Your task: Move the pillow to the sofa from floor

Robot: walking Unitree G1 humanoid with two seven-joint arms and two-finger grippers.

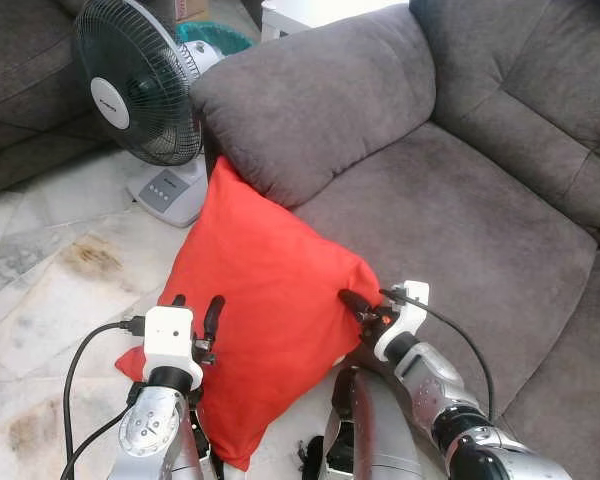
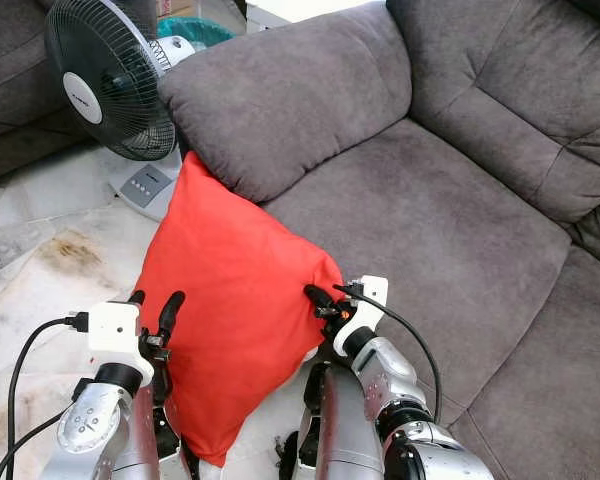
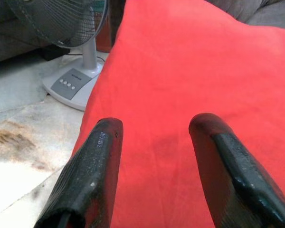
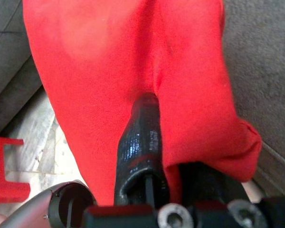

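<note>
The red pillow [image 1: 260, 290] is seen propped on edge, its upper corner leaning against the grey sofa's armrest [image 1: 310, 100] and its lower corner down by the marble floor [image 1: 50, 300], so it is not yet on the seat [image 1: 460, 240]. The grasp-and-lift step is judged to be in hand. The right gripper [image 1: 360, 305] is pinched on the pillow's corner nearest the seat; in the right wrist view a fold of red cloth is caught between its fingers [image 4: 140, 142]. The left gripper [image 1: 195, 312] is held against the pillow's floor-side face with its fingers [image 3: 92, 161] spread and the fabric lying between them, not yet clamped.

For the next move, a closing of the left fingers on the cloth is called for, then a raise and a swing over the seat edge, clear of the standing fan [image 1: 140, 80] just beside the armrest.

A small mark is visible on the fan's hub, but it cannot be read
</note>
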